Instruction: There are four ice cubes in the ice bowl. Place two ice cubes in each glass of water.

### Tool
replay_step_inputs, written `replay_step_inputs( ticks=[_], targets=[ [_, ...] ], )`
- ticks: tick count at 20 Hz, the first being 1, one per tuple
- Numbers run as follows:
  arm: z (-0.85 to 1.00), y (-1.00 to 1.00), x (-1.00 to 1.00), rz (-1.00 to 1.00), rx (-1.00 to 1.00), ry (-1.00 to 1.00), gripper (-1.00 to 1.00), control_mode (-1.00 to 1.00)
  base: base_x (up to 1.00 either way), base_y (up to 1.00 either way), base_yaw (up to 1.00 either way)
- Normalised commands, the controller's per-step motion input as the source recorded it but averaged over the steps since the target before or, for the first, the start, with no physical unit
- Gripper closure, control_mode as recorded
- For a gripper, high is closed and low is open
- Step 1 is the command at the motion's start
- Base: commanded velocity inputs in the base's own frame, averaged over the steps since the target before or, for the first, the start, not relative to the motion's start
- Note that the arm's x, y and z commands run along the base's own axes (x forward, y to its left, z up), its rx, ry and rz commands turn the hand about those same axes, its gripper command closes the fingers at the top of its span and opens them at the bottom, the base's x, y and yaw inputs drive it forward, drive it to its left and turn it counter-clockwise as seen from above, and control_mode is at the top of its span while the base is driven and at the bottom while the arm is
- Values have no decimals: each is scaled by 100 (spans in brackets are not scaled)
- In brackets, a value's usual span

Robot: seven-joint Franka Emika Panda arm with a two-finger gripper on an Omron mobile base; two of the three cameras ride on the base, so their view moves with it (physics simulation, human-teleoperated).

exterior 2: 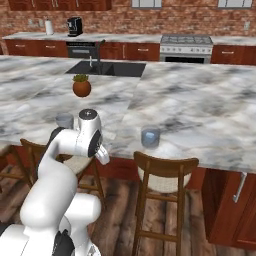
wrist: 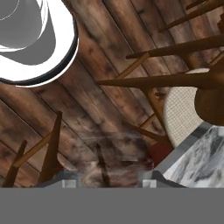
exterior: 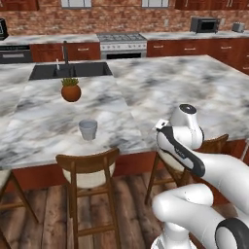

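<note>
One glass of water [exterior: 88, 130] stands near the counter's front edge, left of my arm. From the right side, both glasses show: one [exterior 2: 64, 120] just left of my arm, the other [exterior 2: 150, 137] to its right. My gripper [wrist: 108, 183] points down past the counter's front edge toward the wooden floor. Its fingertips [wrist: 68, 183] are shut on a pale translucent ice cube [wrist: 111, 157] that blurs the floor behind it. The ice bowl is out of view.
An orange-brown pot with a green plant [exterior: 71, 91] sits farther back, in front of the dark sink [exterior: 68, 71]. Wooden stools [exterior: 88, 168] stand under the marble counter [exterior: 160, 87]. A stool seat [wrist: 183, 111] and legs lie below the hand.
</note>
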Motion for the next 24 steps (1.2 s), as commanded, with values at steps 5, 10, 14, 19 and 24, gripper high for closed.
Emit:
replay_step_inputs(
  ticks=[5,10,14,19,24],
  targets=[
    [0,0,0,0,0,0,100,100,47,37,0],
    [0,0,0,0,0,0,100,100,49,21,0],
    [0,0,0,0,0,0,100,100,50,10,0],
    [0,0,0,0,0,0,100,100,49,13,0],
    [0,0,0,0,0,0,100,100,52,11,0]
  ],
)
